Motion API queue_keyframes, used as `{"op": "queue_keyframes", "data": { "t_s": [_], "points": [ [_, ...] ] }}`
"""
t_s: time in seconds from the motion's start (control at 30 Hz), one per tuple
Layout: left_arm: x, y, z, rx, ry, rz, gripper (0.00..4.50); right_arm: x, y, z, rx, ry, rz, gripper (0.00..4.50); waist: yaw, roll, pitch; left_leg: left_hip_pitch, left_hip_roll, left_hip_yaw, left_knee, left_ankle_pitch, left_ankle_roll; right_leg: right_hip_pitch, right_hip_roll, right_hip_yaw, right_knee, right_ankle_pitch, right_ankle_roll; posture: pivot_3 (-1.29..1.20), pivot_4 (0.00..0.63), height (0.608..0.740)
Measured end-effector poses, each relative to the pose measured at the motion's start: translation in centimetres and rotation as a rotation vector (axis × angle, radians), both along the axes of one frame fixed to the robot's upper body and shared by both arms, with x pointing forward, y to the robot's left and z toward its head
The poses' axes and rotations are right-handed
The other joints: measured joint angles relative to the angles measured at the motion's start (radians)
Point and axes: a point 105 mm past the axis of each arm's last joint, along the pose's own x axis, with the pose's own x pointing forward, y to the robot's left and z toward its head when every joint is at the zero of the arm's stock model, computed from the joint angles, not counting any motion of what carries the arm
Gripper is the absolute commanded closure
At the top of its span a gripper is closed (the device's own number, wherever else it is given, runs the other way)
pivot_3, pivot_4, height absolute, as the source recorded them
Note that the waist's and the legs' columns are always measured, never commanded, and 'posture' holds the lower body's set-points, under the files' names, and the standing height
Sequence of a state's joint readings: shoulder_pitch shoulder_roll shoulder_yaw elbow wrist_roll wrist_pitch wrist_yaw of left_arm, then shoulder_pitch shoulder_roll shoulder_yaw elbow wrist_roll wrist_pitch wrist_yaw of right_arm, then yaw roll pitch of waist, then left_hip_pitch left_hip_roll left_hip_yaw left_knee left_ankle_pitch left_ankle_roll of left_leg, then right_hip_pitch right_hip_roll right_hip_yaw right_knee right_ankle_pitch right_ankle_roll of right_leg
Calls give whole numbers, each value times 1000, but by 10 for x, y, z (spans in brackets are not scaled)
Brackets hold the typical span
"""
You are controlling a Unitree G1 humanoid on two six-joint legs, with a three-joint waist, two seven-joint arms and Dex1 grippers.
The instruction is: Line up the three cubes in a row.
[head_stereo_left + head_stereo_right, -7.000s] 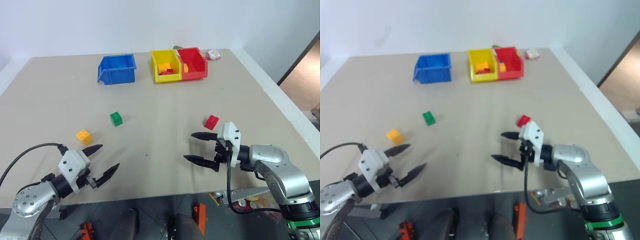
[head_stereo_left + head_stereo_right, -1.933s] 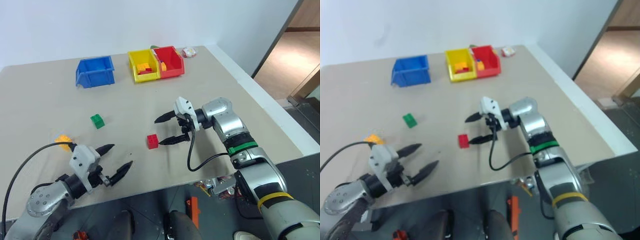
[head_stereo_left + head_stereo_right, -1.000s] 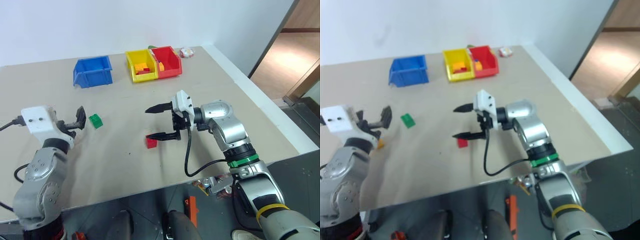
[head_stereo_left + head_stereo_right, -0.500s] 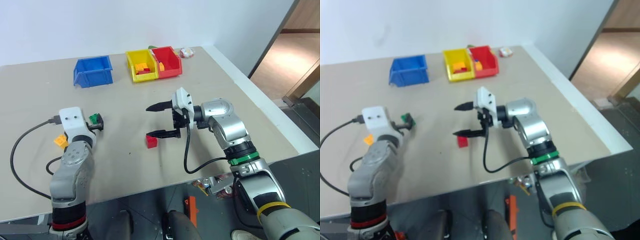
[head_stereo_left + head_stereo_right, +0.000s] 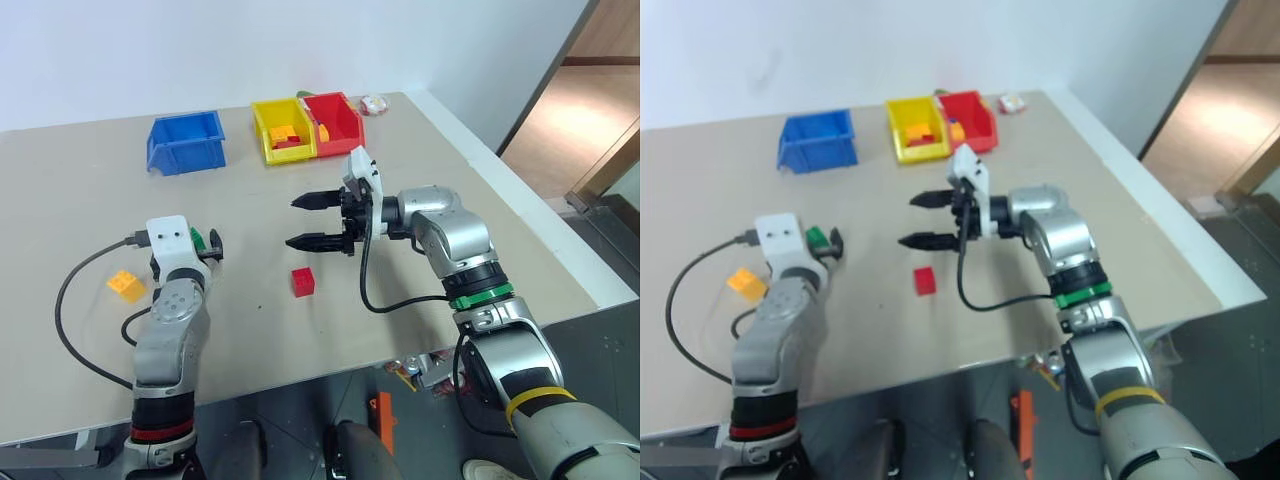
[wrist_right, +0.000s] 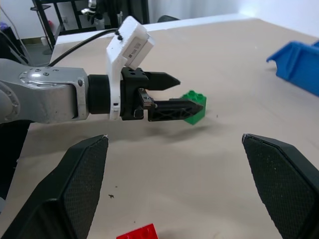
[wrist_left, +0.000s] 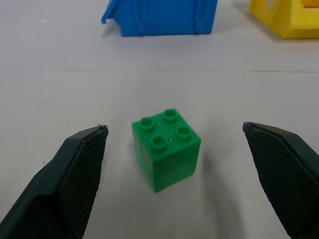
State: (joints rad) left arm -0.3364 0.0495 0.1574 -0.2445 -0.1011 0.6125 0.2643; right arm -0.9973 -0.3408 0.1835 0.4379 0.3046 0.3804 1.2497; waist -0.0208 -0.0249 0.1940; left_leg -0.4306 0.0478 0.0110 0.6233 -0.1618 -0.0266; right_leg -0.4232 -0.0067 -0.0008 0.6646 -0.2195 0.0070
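The green cube (image 7: 165, 148) sits on the table between the fingertips of my open left gripper (image 7: 174, 128), with a gap on each side. In the left eye view this gripper (image 5: 214, 246) half hides the green cube (image 5: 198, 238). The yellow-orange cube (image 5: 126, 285) lies to its left, nearer the front. The red cube (image 5: 302, 282) lies alone mid-table. My right gripper (image 5: 291, 222) hovers open above and just behind the red cube, pointing left, with nothing in it. The right wrist view shows the left gripper (image 6: 189, 92) at the green cube (image 6: 195, 106).
A blue bin (image 5: 185, 143), a yellow bin (image 5: 282, 130) and a red bin (image 5: 338, 122) with heaped bricks stand along the back of the table. A small white and red object (image 5: 374, 103) lies just right of the red bin. The table's right edge (image 5: 520, 200) drops off to the floor.
My left gripper has swung right and down, and its open fingers now flank the green cube. The right gripper has rolled and drifted back from the red cube, which stayed put.
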Motion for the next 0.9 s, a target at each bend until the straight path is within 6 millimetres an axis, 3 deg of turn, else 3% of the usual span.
{"op": "queue_keyframes", "data": {
  "t_s": [0.17, 0.67, 0.9],
  "points": [
    [4, 4, 4, -2, -12, 56, 0, 3, 0, 1, 4, -33, -17, 38, 0, 0, 0, 0, 0, 0, 0, 0, 0, 0, 0, 0, 0, 0, 0, 0, 150, 740],
    [25, -3, -16, 15, 63, 34, 0, 6, 0, 3, -2, -97, -36, 38, 0, 0, 0, 0, 0, 1, 0, 0, 0, 0, 0, 0, 0, 0, 1, 0, 150, 740],
    [28, -2, -22, 8, 79, 28, 2189, 6, -1, 3, -4, -104, -40, 0, 0, 0, 0, -1, 0, 1, 0, 0, 0, -1, 0, 0, 0, 0, 1, 0, 150, 740]
  ]
}}
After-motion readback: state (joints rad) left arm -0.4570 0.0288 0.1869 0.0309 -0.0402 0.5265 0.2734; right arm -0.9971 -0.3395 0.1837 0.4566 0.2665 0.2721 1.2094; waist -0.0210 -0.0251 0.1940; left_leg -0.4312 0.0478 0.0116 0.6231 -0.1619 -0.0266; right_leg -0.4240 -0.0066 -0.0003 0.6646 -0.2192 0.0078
